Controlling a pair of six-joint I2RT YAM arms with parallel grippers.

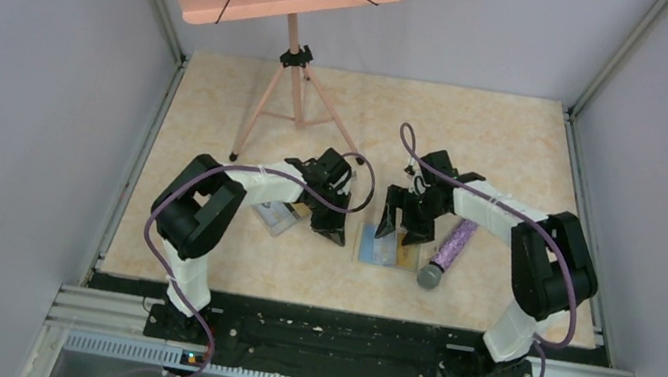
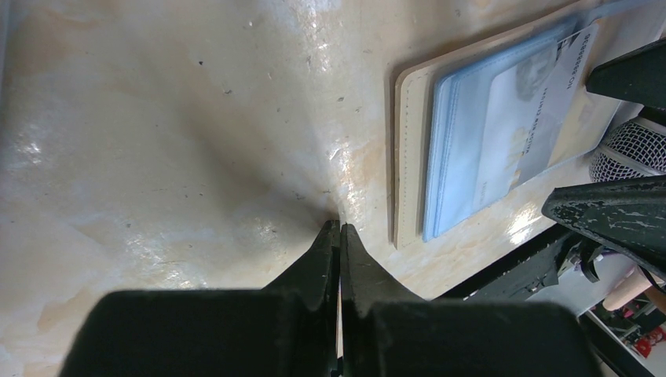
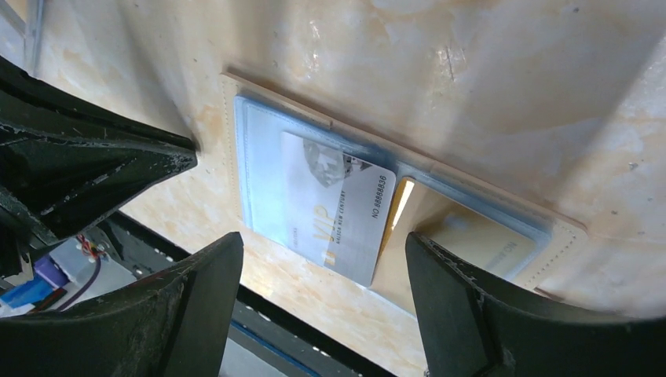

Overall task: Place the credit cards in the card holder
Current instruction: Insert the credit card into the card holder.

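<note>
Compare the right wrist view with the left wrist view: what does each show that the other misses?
Only the right wrist view shows a pale card in the holder's other half. Only the left wrist view shows the microphone head, mesh-covered, at the right edge. Both show the open card holder lying flat, the white printed card on its light blue inside, and the right gripper open over it.
</note>
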